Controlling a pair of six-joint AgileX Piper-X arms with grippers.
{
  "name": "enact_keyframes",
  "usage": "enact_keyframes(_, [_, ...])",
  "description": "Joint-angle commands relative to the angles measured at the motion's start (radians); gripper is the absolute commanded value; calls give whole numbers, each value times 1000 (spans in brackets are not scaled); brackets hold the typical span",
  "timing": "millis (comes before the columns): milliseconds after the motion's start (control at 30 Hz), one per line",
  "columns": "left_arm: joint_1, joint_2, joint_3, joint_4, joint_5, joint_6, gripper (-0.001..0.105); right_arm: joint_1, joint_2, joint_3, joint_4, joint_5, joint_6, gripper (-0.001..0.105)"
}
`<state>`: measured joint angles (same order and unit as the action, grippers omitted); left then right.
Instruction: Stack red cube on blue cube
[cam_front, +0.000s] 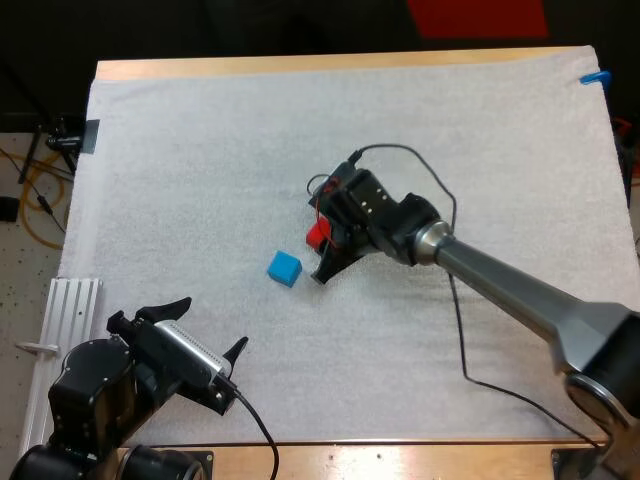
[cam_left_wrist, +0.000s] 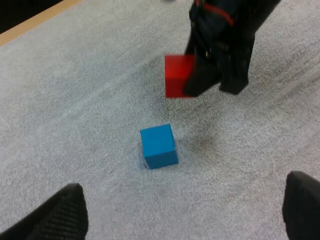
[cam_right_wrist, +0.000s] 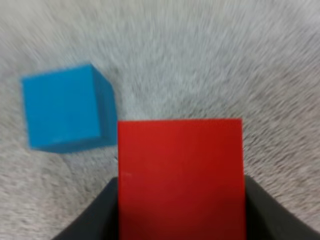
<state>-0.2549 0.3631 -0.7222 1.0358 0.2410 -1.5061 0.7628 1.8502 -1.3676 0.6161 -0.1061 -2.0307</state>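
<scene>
The left end effector (cam_front: 212, 322) is hovering high, its fingers spreading wide apart; the right end effector (cam_front: 324, 246) is reaching forward, tilting downward and clamping the red cube (cam_front: 316, 236).

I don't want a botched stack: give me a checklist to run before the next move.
1. Grasp: fingers of right gripper clamp red cube: ok.
2. Lift: red cube off the mat: ok.
3. Alignment: red cube over blue cube: not ok, offset to one side.
4. Target: blue cube top bare: ok.
5. Clearance: left gripper open, away from both cubes: ok.
</scene>
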Motion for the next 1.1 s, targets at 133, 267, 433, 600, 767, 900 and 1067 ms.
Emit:
enact_keyframes(133, [-3, 2, -2, -8, -2, 2, 76, 29, -40, -19, 22, -3, -45, 3])
enact_keyframes(267, [-3, 2, -2, -8, -2, 2, 76, 75, -38, -34, 31, 21, -69, 3])
enact_keyframes(433, [-3, 2, -2, -8, -2, 2, 76, 106, -32, -37, 18, 19, -68, 3])
enact_keyframes(600, [-3, 2, -2, -8, -2, 2, 76, 122, 5, -64, 17, 15, -68, 3])
enact_keyframes(767, [-3, 2, -2, -8, -2, 2, 76, 125, 51, -110, 17, 13, -59, 3])
enact_keyframes(900, [-3, 2, -2, -8, -2, 2, 76, 130, 76, -126, 19, -5, -55, 3])
enact_keyframes(1067, [-3, 2, -2, -8, -2, 2, 76, 130, 100, -127, 27, -3, -54, 3])
